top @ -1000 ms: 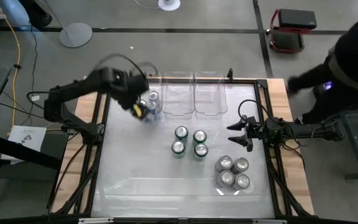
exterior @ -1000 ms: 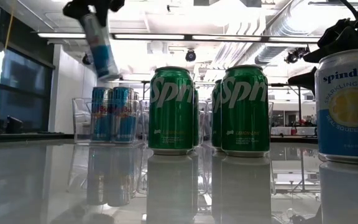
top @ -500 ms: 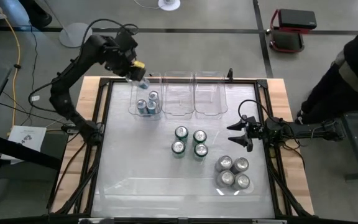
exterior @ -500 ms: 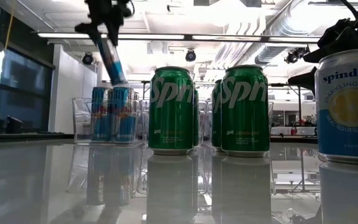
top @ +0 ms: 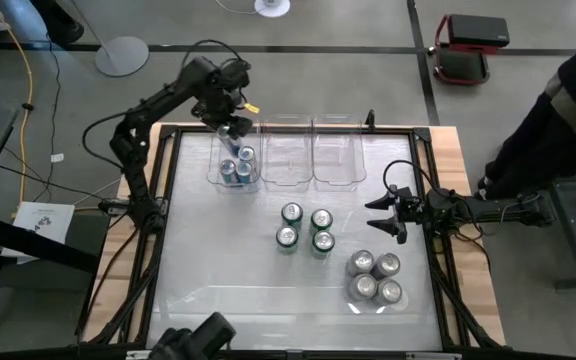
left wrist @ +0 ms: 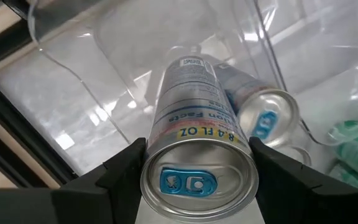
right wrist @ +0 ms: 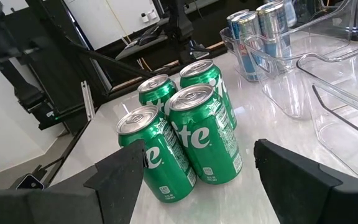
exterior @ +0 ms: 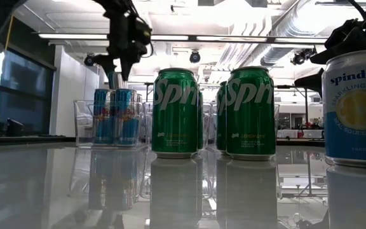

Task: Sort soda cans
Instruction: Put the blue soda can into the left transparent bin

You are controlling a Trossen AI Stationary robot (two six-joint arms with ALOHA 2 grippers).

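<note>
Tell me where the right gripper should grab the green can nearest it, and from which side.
Grip that green can around its round side wall, near mid-height, coming in level from the right gripper side. It stands upright and that side is open; the other green cans crowd its far sides.

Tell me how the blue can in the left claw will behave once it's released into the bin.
The blue can, gripped by the left claw, is slim and tall, so it probably tips easily. Its smooth metal looks slippery. Lowered tilted into the clear bin, it may knock neighbouring cans.
</note>
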